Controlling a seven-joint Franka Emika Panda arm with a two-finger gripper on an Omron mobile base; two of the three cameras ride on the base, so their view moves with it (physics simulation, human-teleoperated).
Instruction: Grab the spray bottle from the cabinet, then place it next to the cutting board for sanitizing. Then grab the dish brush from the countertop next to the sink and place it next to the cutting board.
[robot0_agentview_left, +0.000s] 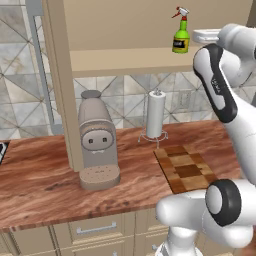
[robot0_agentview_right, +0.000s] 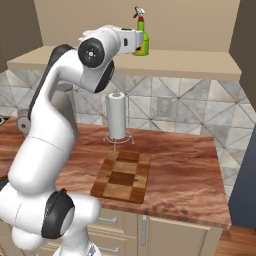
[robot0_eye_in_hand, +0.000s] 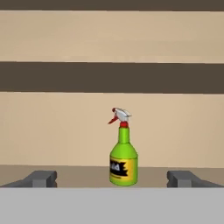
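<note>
The spray bottle (robot0_eye_in_hand: 123, 153) stands upright on the cabinet (robot0_agentview_left: 125, 30) shelf, its red trigger nozzle at the top and its dark label facing the hand camera. In the hand view the bottle sits centred between the two dark fingertips (robot0_eye_in_hand: 41, 178), well apart from both; the jaws are spread wide and hold nothing. The gripper (robot0_eye_in_hand: 111, 179) is level with the base of the bottle and does not touch it.

In the left base view the bottle (robot0_agentview_left: 181, 37) stands near the middle of the shelf, with the white arm raised just beside it. In the right base view the arm reaches up to shelf height, and the hand partly covers the bottle (robot0_agentview_right: 141, 35).

Below the shelf, the desk (robot0_agentview_left: 45, 185) carries the following items:
- The cutting board (robot0_agentview_right: 122, 176), lying flat near the front edge of the desk
- A paper-towel roll (robot0_agentview_right: 117, 116) on a wire stand, upright, just behind the board and close to the tiled wall
- A beige coffee machine (robot0_agentview_left: 96, 142), left of the board and well apart from it

Drawer fronts (robot0_agentview_left: 95, 230) with short silver handles sit under the desk
</note>
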